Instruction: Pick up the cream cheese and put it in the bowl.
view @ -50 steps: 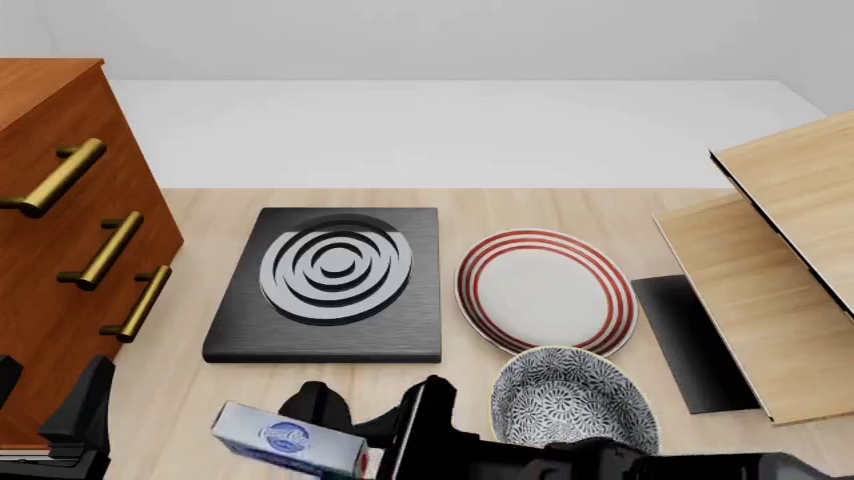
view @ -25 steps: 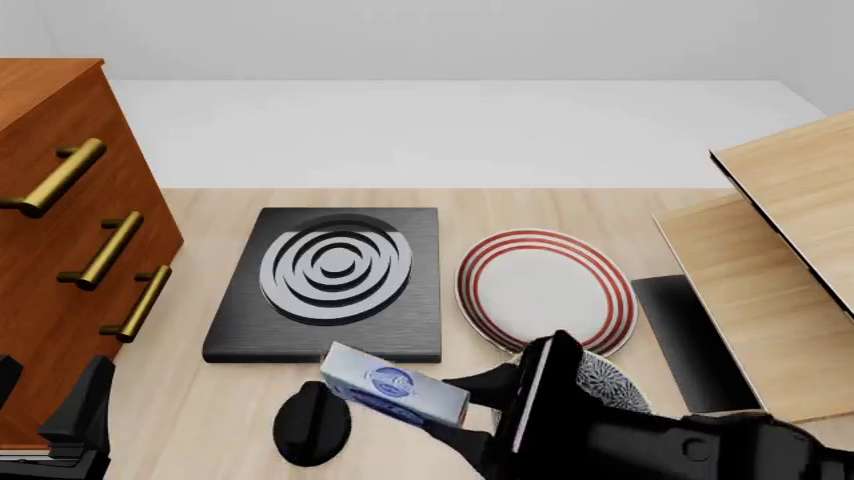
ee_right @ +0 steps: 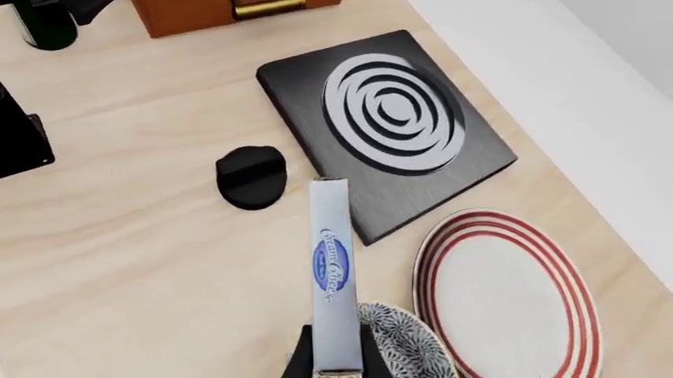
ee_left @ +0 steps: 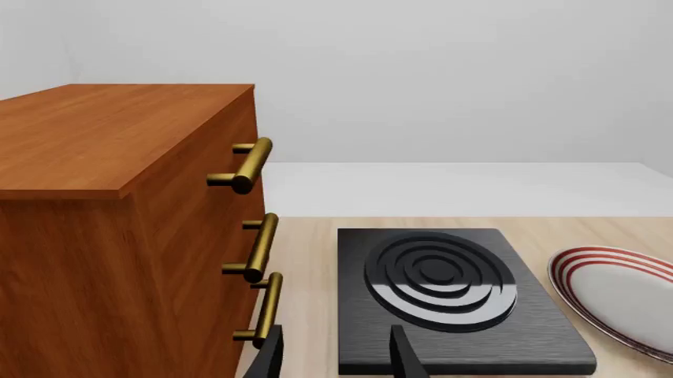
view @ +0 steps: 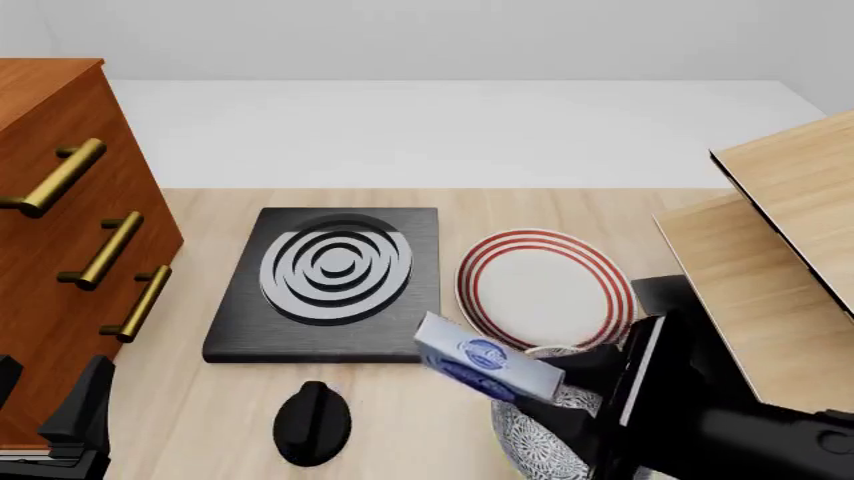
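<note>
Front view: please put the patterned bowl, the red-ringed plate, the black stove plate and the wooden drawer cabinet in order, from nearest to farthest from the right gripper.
1. patterned bowl, directly under the right gripper.
2. red-ringed plate, just beyond it.
3. black stove plate, farther to the left.
4. wooden drawer cabinet, at the far left edge.

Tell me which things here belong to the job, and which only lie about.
Belong to the job:
cream cheese, held by the right tool
bowl

Only lying about:
red-ringed plate
black burner plate
black knob
wooden cabinet
</note>
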Controlling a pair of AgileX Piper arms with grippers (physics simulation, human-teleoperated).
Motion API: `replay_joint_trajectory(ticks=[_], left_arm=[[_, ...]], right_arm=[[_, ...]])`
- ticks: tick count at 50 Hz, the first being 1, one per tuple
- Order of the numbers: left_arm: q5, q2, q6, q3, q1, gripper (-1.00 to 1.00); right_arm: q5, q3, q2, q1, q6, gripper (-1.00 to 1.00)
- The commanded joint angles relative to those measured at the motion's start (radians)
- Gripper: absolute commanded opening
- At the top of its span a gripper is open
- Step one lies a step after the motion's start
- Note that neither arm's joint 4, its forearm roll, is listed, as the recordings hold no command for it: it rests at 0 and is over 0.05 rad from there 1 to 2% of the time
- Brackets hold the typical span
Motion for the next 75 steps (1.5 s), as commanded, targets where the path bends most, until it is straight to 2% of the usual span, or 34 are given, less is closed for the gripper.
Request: replay_joint_trajectory(ticks=[1, 15, 20, 22, 34, 54, 75], left_arm=[[0.000, 0.000, 0.000, 0.000, 0.000, 1.00], [0.000, 0.000, 0.000, 0.000, 0.000, 1.00], [0.000, 0.000, 0.000, 0.000, 0.000, 1.00], [0.000, 0.000, 0.000, 0.000, 0.000, 1.00], [0.000, 0.000, 0.000, 0.000, 0.000, 1.00], [0.000, 0.000, 0.000, 0.000, 0.000, 1.00], [0.000, 0.000, 0.000, 0.000, 0.000, 1.00]], right_arm=[[0.160, -0.014, -0.124, -0.088, -0.015, -1.00], [0.346, 0.002, -0.269, -0.201, -0.032, -1.00], [0.414, 0.000, -0.317, -0.253, -0.057, -1.00], [0.435, -0.010, -0.323, -0.258, -0.048, -1.00], [0.501, -0.005, -0.344, -0.296, -0.054, -1.00], [0.436, 0.048, -0.290, -0.304, 0.015, -1.00], [0.300, 0.130, -0.214, -0.299, 0.069, -1.00]])
